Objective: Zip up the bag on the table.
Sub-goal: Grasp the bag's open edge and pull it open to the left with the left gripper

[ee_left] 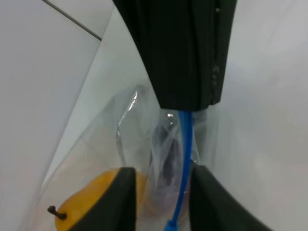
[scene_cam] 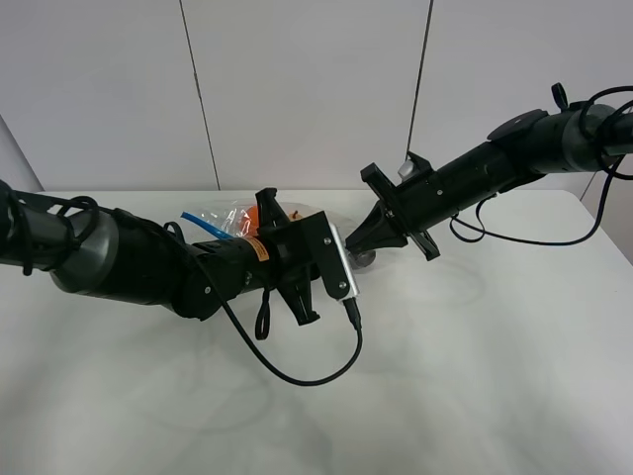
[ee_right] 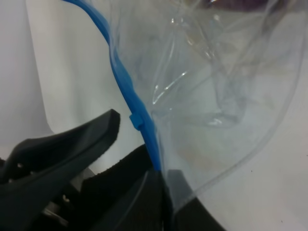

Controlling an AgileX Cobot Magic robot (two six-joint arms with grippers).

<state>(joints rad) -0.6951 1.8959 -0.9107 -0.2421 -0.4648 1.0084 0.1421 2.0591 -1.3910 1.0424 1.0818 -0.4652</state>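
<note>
One clear zip-top bag (scene_cam: 216, 220) lies on the white surface (scene_cam: 475, 376) near its far edge, partly hidden behind the left arm. Two pincers meet at its single blue zipper strip (ee_left: 185, 144). The right pincer (ee_left: 185, 103) is pressed together on the strip. The left pincer (ee_left: 161, 175) stands spread, one finger on each side of the strip, beside the one blue slider tab (ee_right: 136, 120). Inside the bag show one yellow pear (ee_left: 91, 202) and one orange fruit (scene_cam: 252, 216).

The clear, crinkly bag (scene_cam: 226, 218) lies on the white tabletop (scene_cam: 475, 376) toward its far edge. A blue zipper strip (ee_right: 129, 94) runs along one side; a yellow fruit (ee_left: 86, 204) shows inside.
</note>
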